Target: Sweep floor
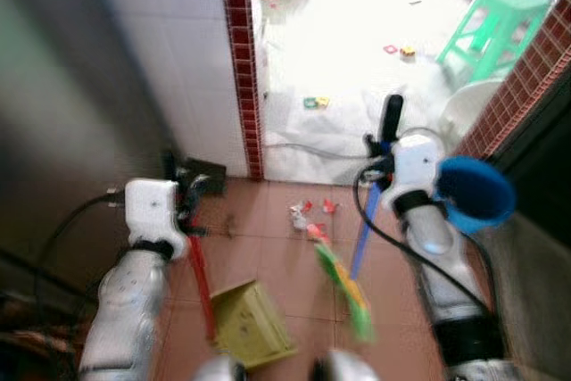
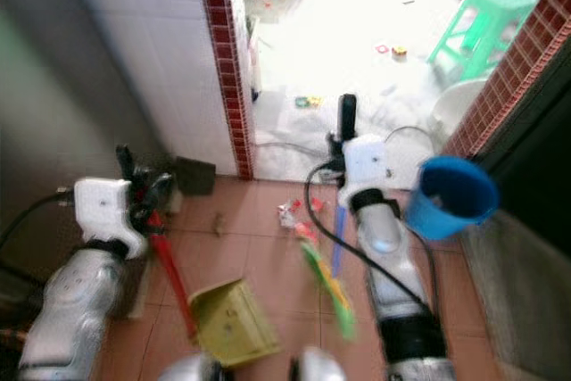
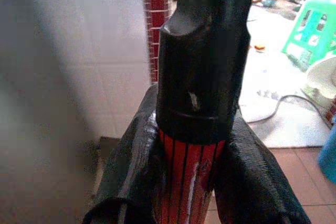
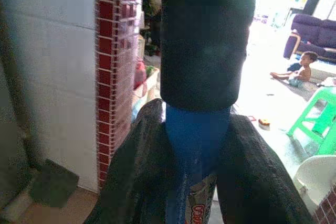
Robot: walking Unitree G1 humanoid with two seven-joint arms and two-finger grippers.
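I counted one yellow dustpan (image 1: 251,323), one broom (image 1: 346,289) and one blue bucket (image 1: 475,193). There was one green stool (image 1: 492,28). My two grippers (image 1: 185,192) (image 1: 386,136) each clasped one handle.

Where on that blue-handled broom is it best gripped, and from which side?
High on the blue broom handle, just under its black end cap, probably. The shaft is thin and round there, so two fingers close across it from opposite sides. The right gripper already holds it so, bristles trailing on the floor.

Glossy red-ribbed plastic dustpan handle (image 3: 190,182); matt terracotta floor tiles (image 1: 268,256).
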